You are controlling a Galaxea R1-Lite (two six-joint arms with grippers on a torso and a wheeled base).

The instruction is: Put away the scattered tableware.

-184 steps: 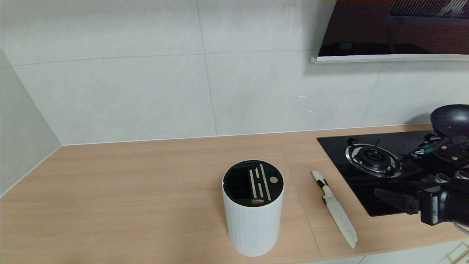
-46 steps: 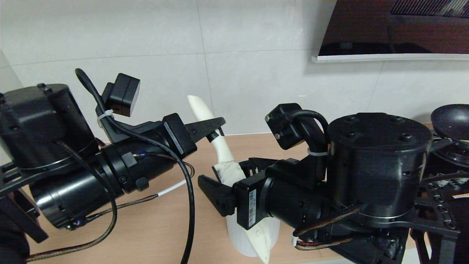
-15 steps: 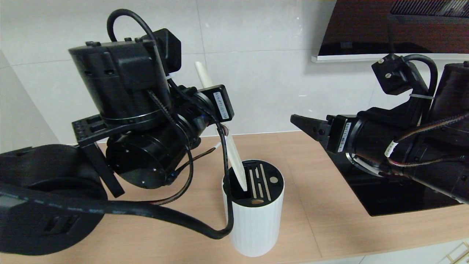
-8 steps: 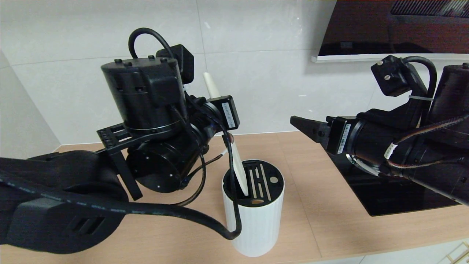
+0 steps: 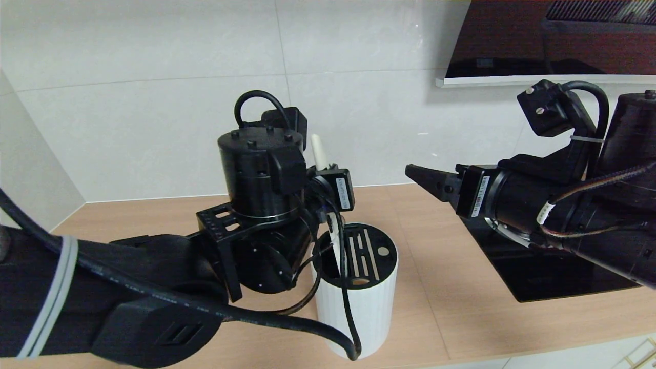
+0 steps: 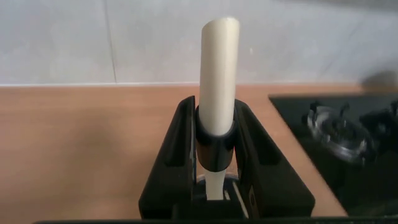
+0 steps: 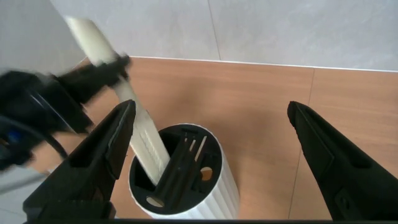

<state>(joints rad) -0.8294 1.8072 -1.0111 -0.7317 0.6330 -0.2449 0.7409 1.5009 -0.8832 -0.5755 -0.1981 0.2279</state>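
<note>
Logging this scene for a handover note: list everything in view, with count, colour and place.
knife: one, cream with a black band, handle up, blade down in the holder's large opening
holder: one, white with a black top, on the counter near its front edge
counter: one, light wood, along the wall
hob: one, black, set in the counter on the right
burner: one, metal, on the hob
hood: one, dark, upper right
wall: pale tiles, behind
left gripper: shut on knife handle, above the holder
right gripper: open, held right of the holder
</note>
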